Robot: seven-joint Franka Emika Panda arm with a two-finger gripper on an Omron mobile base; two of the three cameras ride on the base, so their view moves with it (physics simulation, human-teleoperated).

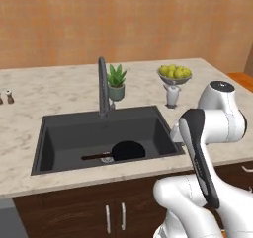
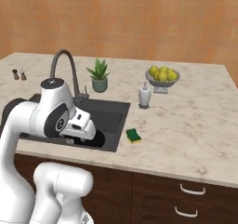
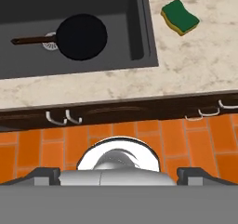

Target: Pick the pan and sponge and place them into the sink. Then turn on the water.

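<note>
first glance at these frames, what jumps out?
The black pan lying in the dark sink, its handle over the drain. Next, the sponge, green side up, on the marble counter just right of the basin, not yet in. Behind the sink stand the arched tap, with no water running, a small potted plant and a bowl of yellow fruit.

Two rear base views and a downward hand view, all sharing the sink (image 1: 52, 133).

Marble counter (image 2: 195, 125), sponge (image 2: 134, 135), plant (image 2: 99, 75), fruit bowl (image 2: 161, 77), soap disp. (image 2: 144, 95)
</note>
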